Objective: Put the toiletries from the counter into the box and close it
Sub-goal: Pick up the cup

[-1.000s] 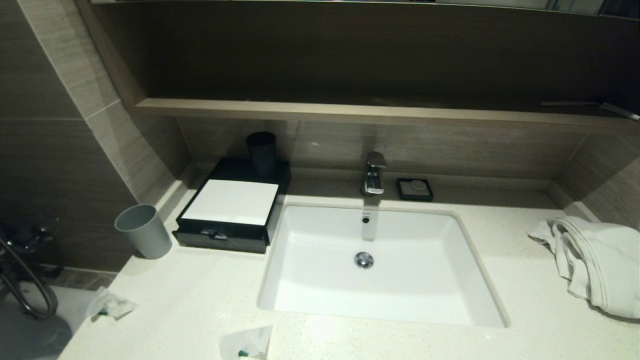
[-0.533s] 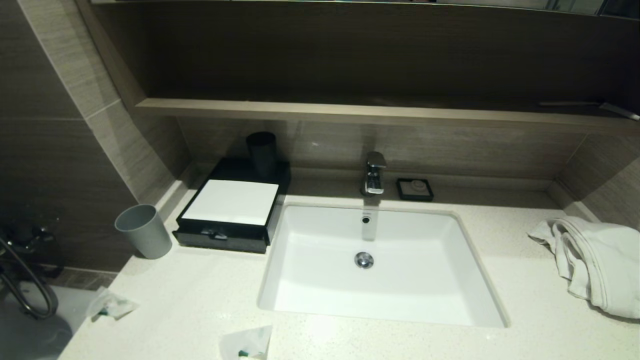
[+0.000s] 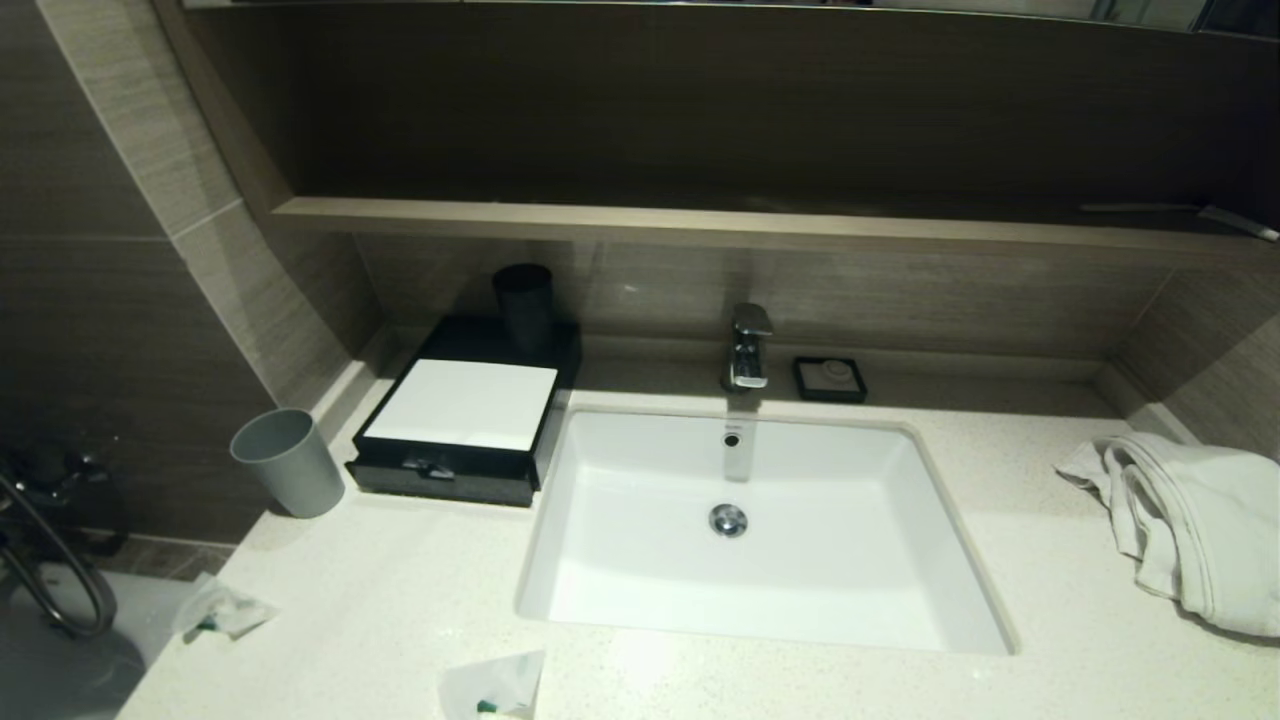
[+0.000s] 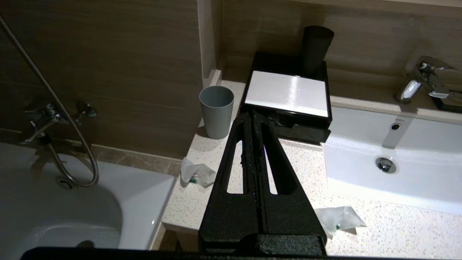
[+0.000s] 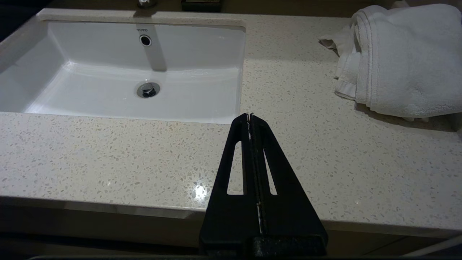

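Observation:
Two crinkly white sachets lie on the speckled counter [image 3: 400, 600]: one [image 3: 222, 608] at its left edge, one [image 3: 495, 686] at the front edge. In the left wrist view they show as the left-edge sachet [image 4: 196, 174] and the front-edge sachet [image 4: 337, 218]. The black box [image 3: 462, 408] with a white top panel stands left of the sink, its drawer slightly out; it also shows in the left wrist view [image 4: 287, 94]. My left gripper [image 4: 251, 115] is shut and empty, held back over the counter's front left. My right gripper [image 5: 249, 116] is shut and empty over the front edge, right of the sink. Neither shows in the head view.
A grey cup [image 3: 288, 462] stands left of the box, a dark cup [image 3: 524, 303] on the box's rear. The white sink [image 3: 760, 530] with tap [image 3: 748, 347] fills the middle; a small black soap dish [image 3: 830, 378] sits behind it. A white towel [image 3: 1190, 525] lies at right. A bathtub [image 4: 65, 206] adjoins the counter's left end.

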Available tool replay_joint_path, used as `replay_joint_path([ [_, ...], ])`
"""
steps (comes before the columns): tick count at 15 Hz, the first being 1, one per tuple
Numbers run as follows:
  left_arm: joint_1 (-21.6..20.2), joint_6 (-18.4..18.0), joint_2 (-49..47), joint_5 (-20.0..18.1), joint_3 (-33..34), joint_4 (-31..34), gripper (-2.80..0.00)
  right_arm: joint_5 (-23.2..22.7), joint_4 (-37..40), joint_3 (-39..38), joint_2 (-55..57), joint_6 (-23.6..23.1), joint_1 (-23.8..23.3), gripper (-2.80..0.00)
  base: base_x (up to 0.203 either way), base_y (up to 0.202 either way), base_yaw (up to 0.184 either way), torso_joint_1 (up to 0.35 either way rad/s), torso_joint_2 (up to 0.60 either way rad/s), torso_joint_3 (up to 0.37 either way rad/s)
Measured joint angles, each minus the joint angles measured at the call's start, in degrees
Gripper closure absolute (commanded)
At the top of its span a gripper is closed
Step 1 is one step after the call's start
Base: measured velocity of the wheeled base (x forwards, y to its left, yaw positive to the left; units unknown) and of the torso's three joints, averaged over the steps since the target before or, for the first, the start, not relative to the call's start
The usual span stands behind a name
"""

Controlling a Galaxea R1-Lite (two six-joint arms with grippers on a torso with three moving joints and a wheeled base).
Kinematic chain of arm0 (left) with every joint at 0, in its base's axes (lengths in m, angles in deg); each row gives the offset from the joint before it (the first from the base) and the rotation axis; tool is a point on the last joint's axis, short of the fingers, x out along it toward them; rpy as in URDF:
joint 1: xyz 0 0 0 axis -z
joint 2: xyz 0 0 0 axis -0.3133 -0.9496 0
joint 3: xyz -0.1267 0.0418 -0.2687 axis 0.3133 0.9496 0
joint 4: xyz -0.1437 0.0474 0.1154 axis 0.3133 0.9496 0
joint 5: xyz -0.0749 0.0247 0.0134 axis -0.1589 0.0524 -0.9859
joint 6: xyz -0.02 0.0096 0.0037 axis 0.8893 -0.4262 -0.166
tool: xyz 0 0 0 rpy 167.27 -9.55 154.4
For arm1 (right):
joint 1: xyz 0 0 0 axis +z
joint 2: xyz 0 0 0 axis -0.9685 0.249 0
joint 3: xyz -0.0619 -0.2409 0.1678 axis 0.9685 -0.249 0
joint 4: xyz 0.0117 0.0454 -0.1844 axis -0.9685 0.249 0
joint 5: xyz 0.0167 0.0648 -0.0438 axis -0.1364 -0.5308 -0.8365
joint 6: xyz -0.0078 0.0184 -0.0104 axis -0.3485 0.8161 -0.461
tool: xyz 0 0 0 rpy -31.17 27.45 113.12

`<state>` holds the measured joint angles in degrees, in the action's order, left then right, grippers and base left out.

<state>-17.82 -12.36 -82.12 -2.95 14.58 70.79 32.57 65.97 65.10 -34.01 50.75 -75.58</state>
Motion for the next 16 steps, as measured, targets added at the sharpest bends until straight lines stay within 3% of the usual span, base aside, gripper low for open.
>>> replay_joint_path([
  [9, -0.5, 0.4, -27.2, 8.6, -2.7, -2.5, 0.00, 0.0, 0.0, 0.0, 0.0, 0.0, 0.0, 0.00, 0.000, 0.000, 0.000, 0.000, 0.00, 0.000],
  [11, -2.3, 0.3, -32.9, 10.8, -2.7, -4.2, 0.00, 0.0, 0.0, 0.0, 0.0, 0.0, 0.0, 0.00, 0.000, 0.000, 0.000, 0.000, 0.00, 0.000],
  [16, -9.5, -0.9, -44.2, 11.1, -1.1, -7.9, 0.00, 0.0, 0.0, 0.0, 0.0, 0.0, 0.0, 0.00, 0.000, 0.000, 0.000, 0.000, 0.00, 0.000],
])
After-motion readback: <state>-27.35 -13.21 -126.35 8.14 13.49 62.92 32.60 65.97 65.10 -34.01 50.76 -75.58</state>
